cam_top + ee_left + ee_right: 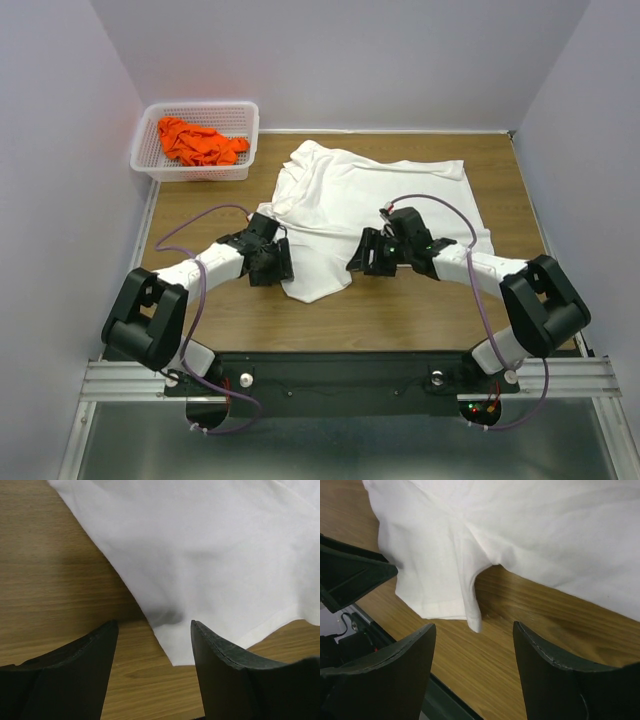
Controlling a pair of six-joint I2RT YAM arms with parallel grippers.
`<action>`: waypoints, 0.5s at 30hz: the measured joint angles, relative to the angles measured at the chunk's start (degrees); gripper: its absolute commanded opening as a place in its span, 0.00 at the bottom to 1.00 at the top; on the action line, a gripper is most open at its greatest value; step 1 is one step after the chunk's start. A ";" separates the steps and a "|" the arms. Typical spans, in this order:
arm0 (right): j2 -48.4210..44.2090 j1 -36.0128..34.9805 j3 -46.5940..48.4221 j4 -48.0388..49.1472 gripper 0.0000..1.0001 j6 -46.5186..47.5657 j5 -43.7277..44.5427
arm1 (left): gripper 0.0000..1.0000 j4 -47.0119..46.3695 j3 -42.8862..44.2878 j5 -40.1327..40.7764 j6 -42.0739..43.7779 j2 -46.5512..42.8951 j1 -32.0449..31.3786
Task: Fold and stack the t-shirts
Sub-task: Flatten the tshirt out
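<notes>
A large white t-shirt (370, 195) lies spread and rumpled on the wooden table, its near sleeve pointing toward the arms. My left gripper (272, 262) stands open at that sleeve's left edge; in the left wrist view the cloth corner (200, 555) lies just beyond the parted fingers, with nothing held by the left gripper (154, 623). My right gripper (365, 255) is open at the sleeve's right side. In the right wrist view a sleeve fold of the white shirt (520, 525) lies just ahead of the empty right gripper (474, 625). The orange t-shirt (200, 140) lies crumpled in a basket.
A white mesh basket (245, 140) holding the orange shirt stands at the table's back left corner. Grey walls close in the table on three sides. Bare wood (400, 310) shows along the near edge. The left arm's gripper (350, 577) appears at the left of the right wrist view.
</notes>
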State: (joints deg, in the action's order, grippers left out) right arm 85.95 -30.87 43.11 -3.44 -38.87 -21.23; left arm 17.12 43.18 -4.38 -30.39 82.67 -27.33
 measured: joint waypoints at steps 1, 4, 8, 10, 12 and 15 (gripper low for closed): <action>0.31 -0.15 0.00 0.92 0.69 -0.48 -0.24 | 0.72 -0.22 -0.33 -0.28 -0.50 -0.24 -0.17; 1.18 -0.66 0.00 3.43 0.69 -1.55 -0.70 | 0.72 -0.98 -1.25 -0.74 -2.78 -0.85 -0.63; 3.02 -1.44 -0.63 6.58 0.69 -2.73 -1.46 | 0.72 -2.51 -2.62 -1.77 -5.31 -1.92 -1.86; 3.72 -1.90 -1.07 7.26 0.69 -3.34 -1.86 | 0.71 -3.41 -3.41 -2.60 -6.91 -2.51 -2.34; 4.13 -2.23 -1.31 7.91 0.69 -3.61 -2.16 | 0.71 -4.13 -4.02 -3.17 -8.41 -2.91 -2.95; 4.57 -2.58 -1.40 8.94 0.69 -4.04 -2.82 | 0.70 -4.92 -4.74 -4.07 -10.47 -3.45 -3.74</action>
State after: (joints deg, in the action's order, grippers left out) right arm 90.52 -33.45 41.71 5.50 -42.92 -24.05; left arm 12.21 38.44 -8.45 -40.86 79.22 -31.07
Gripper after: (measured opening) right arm 0.688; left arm 0.711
